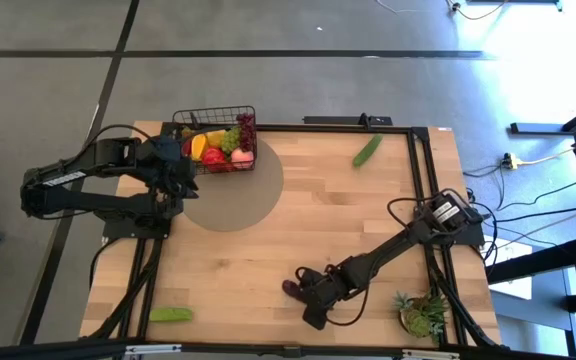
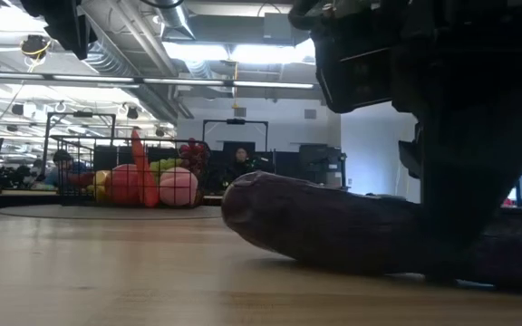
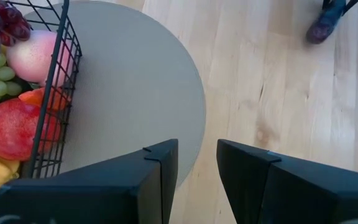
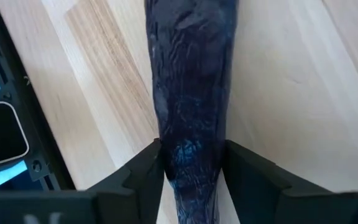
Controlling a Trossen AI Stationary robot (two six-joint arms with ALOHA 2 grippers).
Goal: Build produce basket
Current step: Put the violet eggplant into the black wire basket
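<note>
A dark purple eggplant (image 4: 191,93) lies flat on the wooden table (image 1: 298,240), near the table's front edge on the right arm's side. Its long axis runs straight out from the right claw (image 4: 193,171), whose two fingers sit against either side of the eggplant's near end, closing on it. The eggplant's rounded far tip points away from that claw, roughly toward the table's left side.

The black wire basket (image 1: 218,140) stands at the far left of the table on a grey round mat (image 1: 238,195), filled with fruit. The left claw (image 3: 197,165) hovers just beside the basket over the mat, fingers slightly apart, holding nothing.
</note>
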